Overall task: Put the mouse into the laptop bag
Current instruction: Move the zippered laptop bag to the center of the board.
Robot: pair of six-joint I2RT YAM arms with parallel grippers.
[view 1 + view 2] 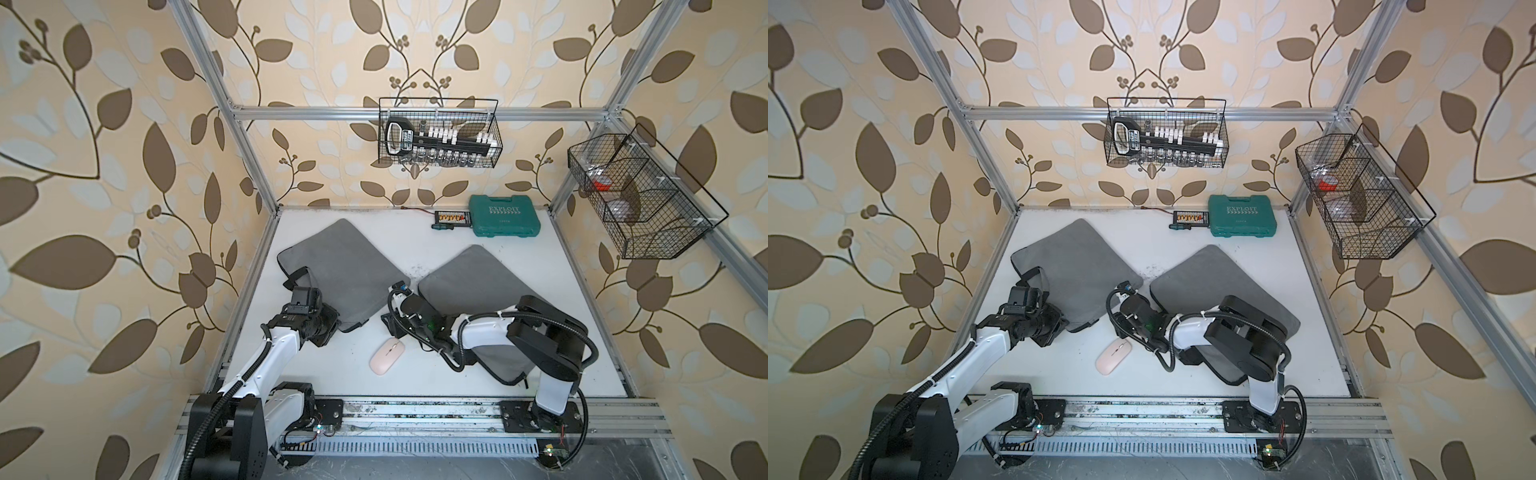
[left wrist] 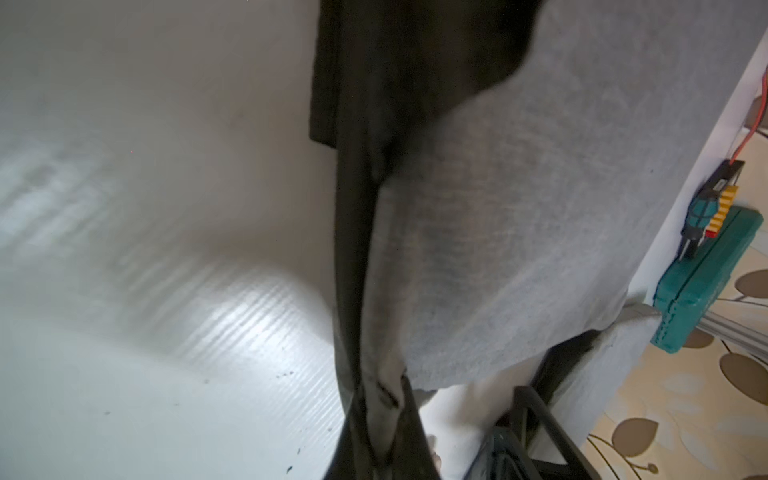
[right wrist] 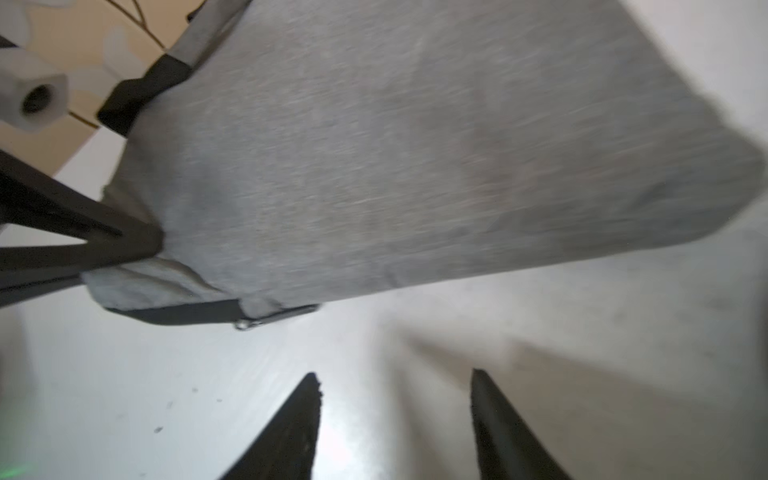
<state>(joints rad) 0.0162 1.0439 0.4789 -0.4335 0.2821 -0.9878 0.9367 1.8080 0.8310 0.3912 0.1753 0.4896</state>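
Back of tabletop (image 1: 395, 232): teal tool case (image 1: 505, 216), lid closed, lettered EXPLOIT. A small black bit holder (image 1: 452, 217) lies just beside it, its red wire (image 1: 419, 211) running along the wall.

Wire basket (image 1: 440, 133) hangs on the rear rail (image 1: 311, 111) and holds a black socket rack (image 1: 440, 140). Second wire basket (image 1: 636, 195) hangs at the right-hand wall, with something red in one compartment.

Leaf-pattern wallpaper (image 1: 124, 166) all round.

Left gripper (image 2: 380, 395): jaws pinched shut on laptop bag (image 2: 519, 208) edge.
Right gripper (image 3: 395, 374): jaws apart, nothing between them.

arms (image 1: 270, 353): white links, black joints; cables (image 1: 390, 306): black corrugated hose, white zip ties (image 1: 500, 314); jaws: black, tapered
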